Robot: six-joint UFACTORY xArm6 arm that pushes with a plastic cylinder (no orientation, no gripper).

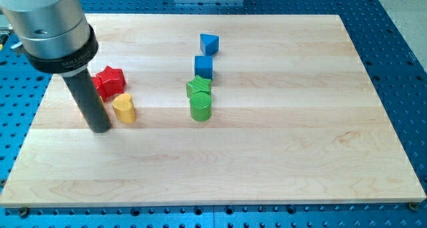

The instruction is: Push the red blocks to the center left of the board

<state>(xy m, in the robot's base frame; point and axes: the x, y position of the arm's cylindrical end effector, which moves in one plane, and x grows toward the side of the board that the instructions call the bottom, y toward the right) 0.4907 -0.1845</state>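
A red star-shaped block (110,77) lies at the board's left. A second red block (101,90) sits just below and left of it, partly hidden behind my rod, so its shape is unclear. A yellow heart-shaped block (124,109) lies just below the red ones. My tip (100,127) rests on the board just left of the yellow heart and below the red blocks.
Near the middle stand a blue triangle block (209,44), a blue cube (203,67), a green star-like block (199,87) and a green cylinder (201,107) in a column. The wooden board (280,155) lies on a blue perforated table.
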